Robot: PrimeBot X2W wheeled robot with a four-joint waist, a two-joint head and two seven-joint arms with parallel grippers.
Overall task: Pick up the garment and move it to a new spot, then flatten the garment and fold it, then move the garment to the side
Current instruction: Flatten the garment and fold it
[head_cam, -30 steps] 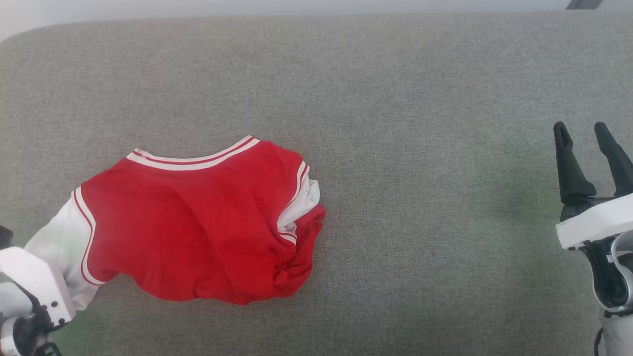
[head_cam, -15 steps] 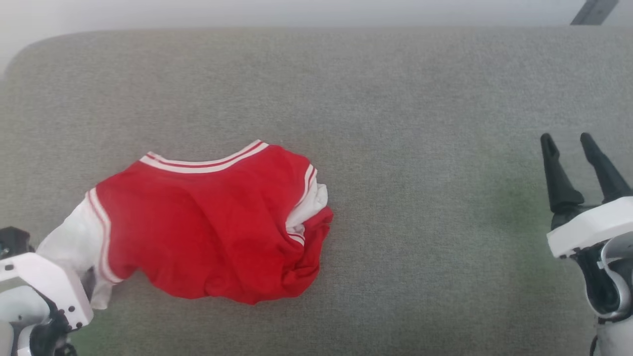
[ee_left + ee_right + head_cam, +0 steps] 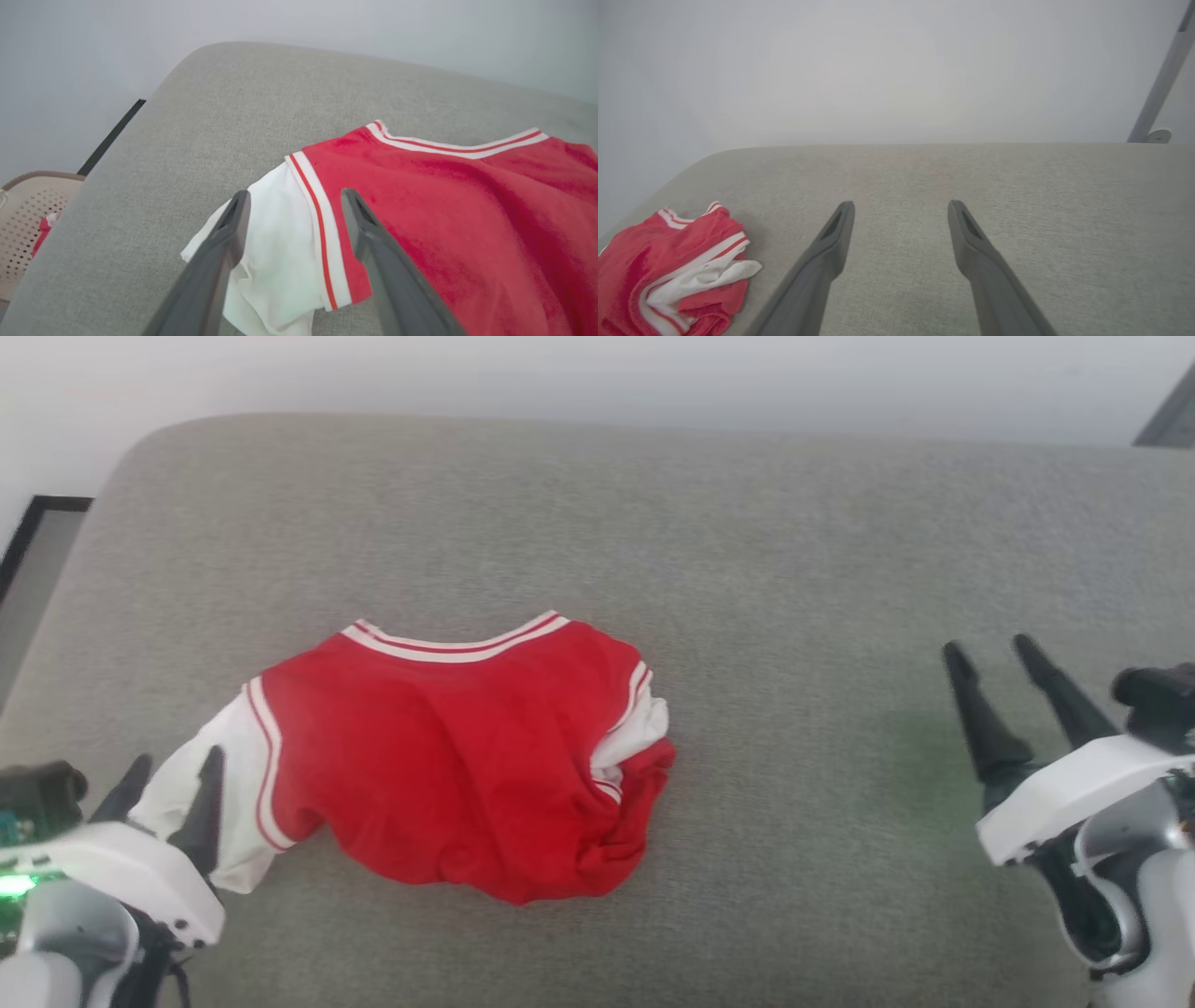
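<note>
The garment [image 3: 448,756], a red jersey with white sleeves and red-and-white striped trim, lies crumpled on the grey cushioned surface [image 3: 766,560], left of centre. Its lettering is hidden. My left gripper [image 3: 177,765] stands open at the garment's left end. In the left wrist view its fingers [image 3: 219,252] straddle the white sleeve [image 3: 275,252], and the left gripper [image 3: 294,193] grips nothing. The red body [image 3: 444,200] stretches off to the right. My right gripper [image 3: 987,646] is open far to the right over bare fabric. From the right gripper [image 3: 901,204], the garment [image 3: 668,270] lies at lower left.
A cream perforated basket [image 3: 28,219] with a bit of red-and-white cloth [image 3: 44,228] stands beyond the surface's left edge. A black frame [image 3: 37,532] lies off the left edge. A grey pole [image 3: 1157,84] rises behind the far right edge.
My left gripper has opened and let go of the white sleeve, and its fingers now show. The head camera has shifted, so the whole picture moved. The right gripper stays open.
</note>
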